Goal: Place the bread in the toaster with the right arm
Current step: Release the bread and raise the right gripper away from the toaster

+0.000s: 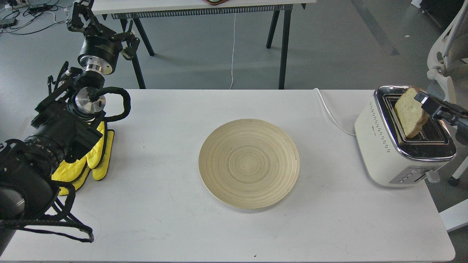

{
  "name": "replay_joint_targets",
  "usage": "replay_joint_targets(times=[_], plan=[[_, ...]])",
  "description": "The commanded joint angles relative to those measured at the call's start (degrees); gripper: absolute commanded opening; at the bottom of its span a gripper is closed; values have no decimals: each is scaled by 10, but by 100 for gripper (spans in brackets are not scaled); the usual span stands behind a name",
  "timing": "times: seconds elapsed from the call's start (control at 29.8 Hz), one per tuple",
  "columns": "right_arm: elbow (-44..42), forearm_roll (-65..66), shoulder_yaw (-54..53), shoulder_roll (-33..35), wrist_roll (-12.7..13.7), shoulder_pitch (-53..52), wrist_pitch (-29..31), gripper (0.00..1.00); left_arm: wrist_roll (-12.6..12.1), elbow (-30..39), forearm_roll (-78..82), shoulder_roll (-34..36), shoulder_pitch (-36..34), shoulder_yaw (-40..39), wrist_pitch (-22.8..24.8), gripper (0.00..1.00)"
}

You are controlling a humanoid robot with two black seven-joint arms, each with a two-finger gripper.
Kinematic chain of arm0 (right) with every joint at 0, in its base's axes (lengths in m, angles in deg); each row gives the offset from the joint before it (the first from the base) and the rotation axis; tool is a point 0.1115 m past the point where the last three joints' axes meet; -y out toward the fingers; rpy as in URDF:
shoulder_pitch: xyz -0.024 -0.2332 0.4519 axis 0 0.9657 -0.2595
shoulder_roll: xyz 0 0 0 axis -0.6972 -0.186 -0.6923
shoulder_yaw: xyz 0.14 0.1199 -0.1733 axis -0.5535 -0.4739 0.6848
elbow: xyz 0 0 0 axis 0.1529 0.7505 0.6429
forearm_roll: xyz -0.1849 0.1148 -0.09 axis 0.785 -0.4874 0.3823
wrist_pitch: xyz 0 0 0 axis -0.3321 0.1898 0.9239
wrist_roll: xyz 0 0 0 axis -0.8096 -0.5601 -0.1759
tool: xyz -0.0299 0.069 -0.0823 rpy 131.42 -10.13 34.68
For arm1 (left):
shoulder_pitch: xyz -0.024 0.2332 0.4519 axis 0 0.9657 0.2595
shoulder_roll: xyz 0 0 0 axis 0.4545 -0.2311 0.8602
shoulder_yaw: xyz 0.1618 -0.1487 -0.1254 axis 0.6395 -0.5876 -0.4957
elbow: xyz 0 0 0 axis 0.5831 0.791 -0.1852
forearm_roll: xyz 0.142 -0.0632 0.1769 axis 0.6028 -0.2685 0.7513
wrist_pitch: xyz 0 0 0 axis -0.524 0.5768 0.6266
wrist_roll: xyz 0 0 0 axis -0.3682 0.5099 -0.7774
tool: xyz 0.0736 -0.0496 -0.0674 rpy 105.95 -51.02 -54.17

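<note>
- My right gripper (420,99) comes in from the 3 o'clock edge; only its slim black tip shows, fingers pinched on the upper right edge of the bread (410,111).
- Bread is upright but tilted, its rounded top leaning toward 1 o'clock, its bottom edge down in a slot of the toaster (387,146). Most of the slice stands above the chrome top.
- Which of the two slots it sits in I can't tell for sure; an open slot shows just to the 9 o'clock side of the slice.
- Toaster is at 3 o'clock on the white table (146,204), close to the right edge, button panel facing 5 o'clock, dotted vents on the side facing the plate.
- White cord (331,113) runs from the toaster's back toward 11 o'clock, off the table's far edge.
- Round pale wooden plate (249,163) sits at table centre, nothing on it, well apart from the toaster.
- My left gripper (100,29) is raised at 10 o'clock past the table's far left corner, fingers spread, holding nothing.
- Left arm (55,135) runs from 8 o'clock up to that gripper, black with silver joint rings and looped cable.
- Yellow padding (98,160) lies under the left arm at 9 o'clock, touching the tabletop.
- Another table's black legs (283,47) stand at 12 o'clock; an office chair (444,47) is at 2 o'clock behind the toaster.
</note>
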Motion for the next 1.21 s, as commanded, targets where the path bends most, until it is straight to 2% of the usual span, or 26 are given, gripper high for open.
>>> replay_joint_targets(times=[0.0, 0.2, 0.5, 0.7, 0.84, 0.97, 1.17], plan=[[-1, -27, -46, -8, -1, 0, 0, 95, 0, 0, 0, 0, 0, 0, 0, 100], [-37, -225, -150, -63, 1, -4, 20, 100, 0, 0, 0, 0, 0, 0, 0, 100], [-180, -392, -299, -214, -3, -8, 209, 99, -1, 0, -1, 2, 0, 0, 0, 100], [-284, -561, -339, -287, 8, -12, 252, 99, -1, 0, -1, 2, 0, 1, 0, 100], [-368, -589, -391, -363, 53, -48, 309, 99, -3, 0, 0, 4, 0, 3, 0, 100], [-416, -590, -449, -425, 64, -52, 323, 99, -2, 0, 0, 4, 0, 3, 0, 100], [-418, -589, -468, -458, 60, -59, 320, 99, -1, 0, 0, 4, -1, 3, 0, 100]])
